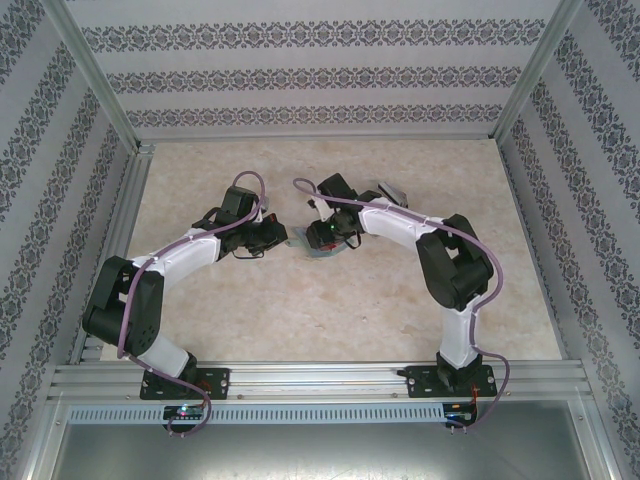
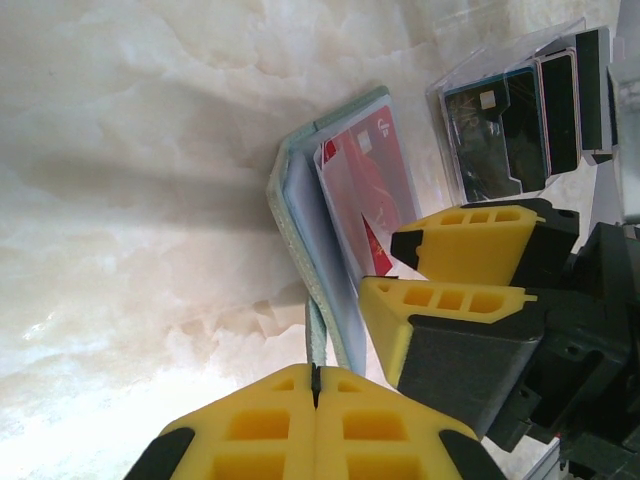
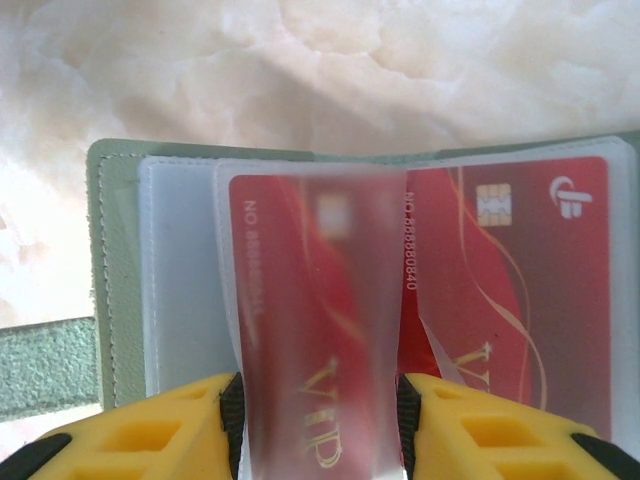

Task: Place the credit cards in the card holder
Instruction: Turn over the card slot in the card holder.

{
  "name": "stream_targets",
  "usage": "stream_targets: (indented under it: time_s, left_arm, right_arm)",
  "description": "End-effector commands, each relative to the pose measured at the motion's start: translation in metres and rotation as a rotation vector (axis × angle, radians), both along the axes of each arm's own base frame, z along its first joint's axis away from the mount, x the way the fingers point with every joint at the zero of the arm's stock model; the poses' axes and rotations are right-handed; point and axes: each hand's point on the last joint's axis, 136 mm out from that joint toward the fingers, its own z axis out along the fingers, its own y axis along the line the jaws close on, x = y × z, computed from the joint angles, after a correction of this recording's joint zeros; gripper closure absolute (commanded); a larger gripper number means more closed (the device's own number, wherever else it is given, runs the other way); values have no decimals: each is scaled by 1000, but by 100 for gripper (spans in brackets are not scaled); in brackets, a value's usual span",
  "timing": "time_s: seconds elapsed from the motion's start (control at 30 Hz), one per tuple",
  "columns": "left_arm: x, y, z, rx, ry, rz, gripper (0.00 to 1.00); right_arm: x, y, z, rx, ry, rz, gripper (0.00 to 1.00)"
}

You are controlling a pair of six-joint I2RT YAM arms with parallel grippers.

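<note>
The pale green card holder (image 3: 108, 250) lies open under my right wrist, with clear sleeves inside. A red credit card (image 3: 310, 300) marked VIP sits under a frosted sleeve. My right gripper (image 3: 320, 392) is shut across its width, and the card bows slightly. A second red card (image 3: 530, 290) with a chip lies in the pocket to the right. In the left wrist view the card holder (image 2: 300, 215) is seen at a slant. My left gripper (image 2: 317, 372) is shut on its green strap (image 2: 320, 335). The right gripper (image 2: 385, 265) reaches in from the right. Both grippers meet mid-table at the holder (image 1: 325, 252).
A clear plastic stand (image 2: 500, 130) with several dark cards in it sits just beyond the holder, seen behind the right arm (image 1: 392, 192). The marble-look tabletop (image 1: 300, 310) is fenced by aluminium rails and patterned walls.
</note>
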Motion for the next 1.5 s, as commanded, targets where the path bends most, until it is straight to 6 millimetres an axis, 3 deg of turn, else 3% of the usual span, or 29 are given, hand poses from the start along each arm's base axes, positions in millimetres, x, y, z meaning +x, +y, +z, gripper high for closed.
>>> stream_targets:
  time_s: [0.0, 0.8, 1.07, 1.17, 1.23, 1.47]
  left_arm:
    - [1, -1, 5, 12, -19, -15, 100]
    - [-5, 9, -9, 63, -5, -3, 100]
    - [-8, 12, -15, 85, 6, 2, 100]
    - [-9, 18, -19, 117, 11, 12, 90]
    - [-11, 24, -24, 155, 20, 18, 78]
    - [-17, 40, -31, 247, 35, 34, 59]
  right_arm:
    - [4, -12, 10, -13, -39, -20, 53]
    - [18, -44, 8, -9, -35, -105, 53]
    - [18, -50, -3, -18, -8, -122, 53]
    - [19, -51, -1, -14, -11, -125, 53]
    - [19, -51, 1, -10, -12, -124, 53]
    - [19, -52, 10, 21, -17, -131, 53]
